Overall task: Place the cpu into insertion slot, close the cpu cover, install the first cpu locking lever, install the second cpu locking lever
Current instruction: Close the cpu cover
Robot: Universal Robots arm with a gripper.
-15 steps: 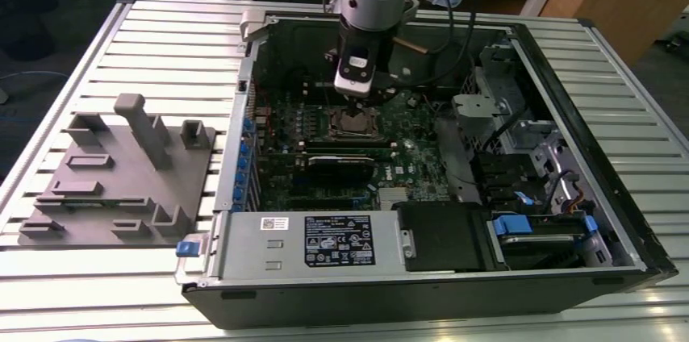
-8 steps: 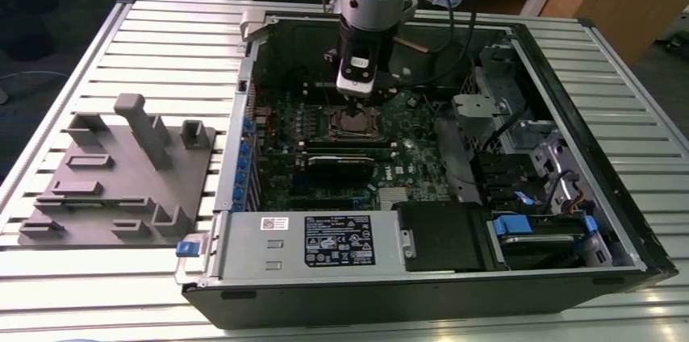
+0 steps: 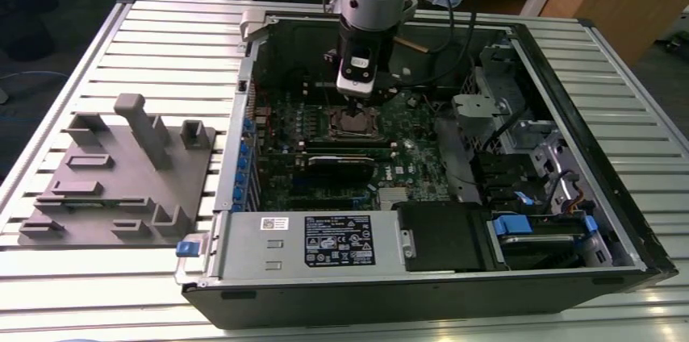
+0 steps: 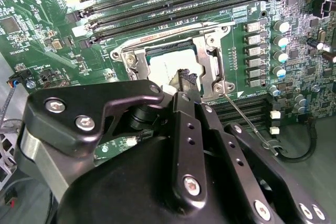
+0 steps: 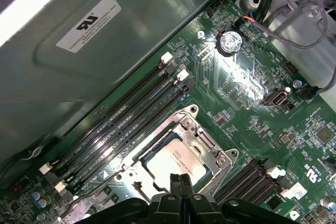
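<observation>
Exterior view: at upper centre of the frame, my end effector (image 3: 357, 100) hangs just above the insertion slot (image 3: 353, 122). Second wrist view: the cpu (image 4: 161, 66) lies in the slot, framed by the cpu cover (image 4: 209, 61). First wrist view: my fingertips (image 5: 175, 186), pressed together, sit over the cpu.

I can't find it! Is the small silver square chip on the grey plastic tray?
No, the small silver square chip sits inside the grey metal frame on the green circuit board.
</observation>
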